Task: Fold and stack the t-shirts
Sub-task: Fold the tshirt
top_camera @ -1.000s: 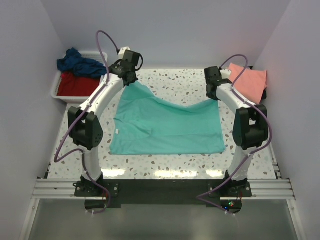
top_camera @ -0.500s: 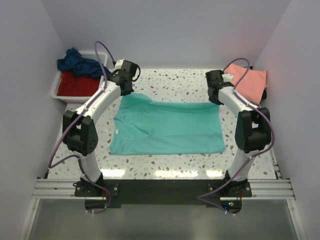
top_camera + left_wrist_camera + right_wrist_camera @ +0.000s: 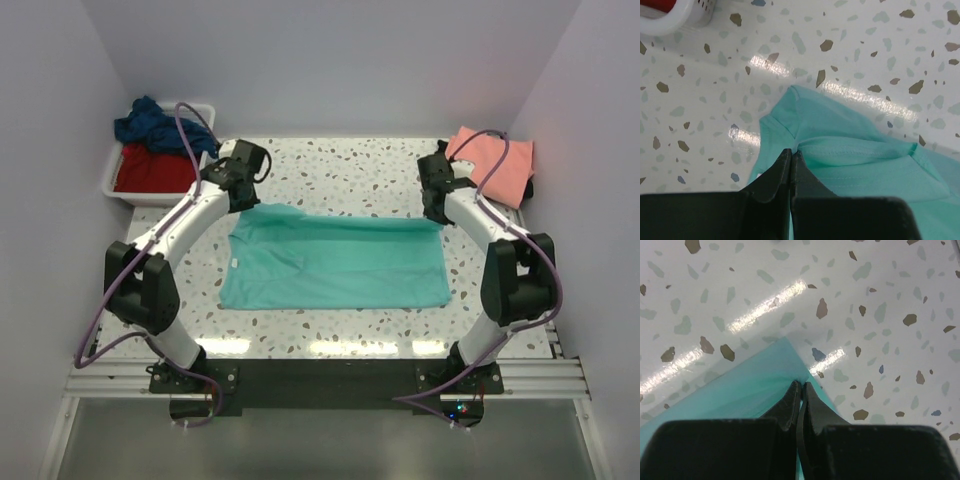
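The turquoise-teal t-shirt (image 3: 335, 262) lies spread on the speckled table, its far edge lifted and stretched between the two grippers. My left gripper (image 3: 241, 199) is shut on the shirt's far left corner (image 3: 805, 131). My right gripper (image 3: 434, 211) is shut on its far right corner (image 3: 771, 371). A salmon-pink t-shirt (image 3: 497, 163) lies at the far right, with a black one barely showing under it. A navy blue t-shirt (image 3: 155, 126) and a red t-shirt (image 3: 150, 168) are in the tub.
A white plastic tub (image 3: 202, 108) stands at the far left, on the table; its rim also shows in the left wrist view (image 3: 675, 17). White walls close in on the left, back and right. The arm bases sit on a black rail (image 3: 320, 378) at the near edge.
Both grippers have moved toward me with the shirt's far edge, the left one also lower. The raised, sagging edge has flattened into a straight taut line closer to the table.
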Controlling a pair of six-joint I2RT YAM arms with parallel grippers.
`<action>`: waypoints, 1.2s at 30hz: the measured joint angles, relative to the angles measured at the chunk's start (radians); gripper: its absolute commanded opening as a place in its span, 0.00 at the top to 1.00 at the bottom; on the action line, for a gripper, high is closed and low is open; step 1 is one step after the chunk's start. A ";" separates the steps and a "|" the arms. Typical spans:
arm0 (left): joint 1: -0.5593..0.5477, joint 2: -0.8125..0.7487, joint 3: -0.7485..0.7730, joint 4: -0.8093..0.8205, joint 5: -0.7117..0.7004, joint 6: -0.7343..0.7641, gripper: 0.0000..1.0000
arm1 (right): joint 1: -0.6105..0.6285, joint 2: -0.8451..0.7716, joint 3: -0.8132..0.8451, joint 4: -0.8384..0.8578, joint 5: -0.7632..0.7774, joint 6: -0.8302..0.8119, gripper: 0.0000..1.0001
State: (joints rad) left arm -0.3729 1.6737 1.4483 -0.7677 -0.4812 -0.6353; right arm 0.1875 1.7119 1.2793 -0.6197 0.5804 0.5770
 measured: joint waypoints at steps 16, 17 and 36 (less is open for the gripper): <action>0.000 -0.086 -0.253 -0.012 0.050 -0.070 1.00 | 0.000 -0.100 -0.229 -0.001 -0.086 0.027 1.00; 0.000 -0.088 -0.258 -0.011 0.051 -0.073 1.00 | 0.000 -0.106 -0.237 0.000 -0.088 0.028 1.00; 0.000 -0.089 -0.382 -0.013 0.087 -0.119 0.63 | 0.013 -0.227 -0.319 -0.027 -0.105 0.037 0.71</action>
State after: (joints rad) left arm -0.3729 1.5852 1.0660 -0.7803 -0.3939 -0.7540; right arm 0.2005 1.4845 0.9604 -0.6464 0.4759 0.6136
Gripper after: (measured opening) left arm 0.243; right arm 0.289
